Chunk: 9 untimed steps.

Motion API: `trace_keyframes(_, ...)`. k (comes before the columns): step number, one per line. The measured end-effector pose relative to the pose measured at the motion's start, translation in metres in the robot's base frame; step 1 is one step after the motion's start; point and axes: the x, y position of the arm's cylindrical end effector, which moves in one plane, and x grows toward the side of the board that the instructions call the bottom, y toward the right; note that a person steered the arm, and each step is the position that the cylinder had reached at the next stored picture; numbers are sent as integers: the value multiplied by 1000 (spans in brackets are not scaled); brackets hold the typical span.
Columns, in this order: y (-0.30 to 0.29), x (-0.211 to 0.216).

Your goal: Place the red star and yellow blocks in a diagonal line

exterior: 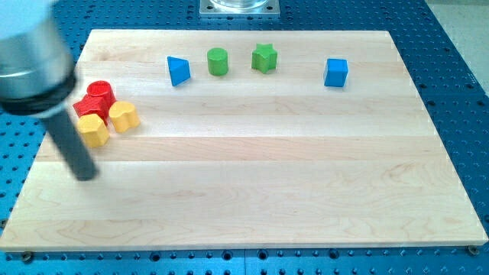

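Note:
At the view's left, several blocks sit clustered and touching: a red round block at the top, a red star below it, a yellow hexagon-like block under that, and a yellow heart-like block to its right. My tip rests on the wooden board, just below and slightly left of the yellow hexagon-like block, apart from it. The rod rises toward the view's upper left into a blurred grey arm body.
Along the view's top stand a blue triangular block, a green cylinder, a green star and a blue cube. A blue perforated table surrounds the board.

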Motion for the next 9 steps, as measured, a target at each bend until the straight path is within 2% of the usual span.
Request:
trace_keyframes(1,-25,-38)
trace_keyframes(2,-16,-68)
trace_keyframes(3,50,-76)
trace_keyframes(4,55,-61)
trace_keyframes(5,-4,-52)
trace_keyframes(6,-17,-89)
trace_keyframes(7,-15,-100)
trace_keyframes(8,50,-102)
trace_keyframes(9,77,-101)
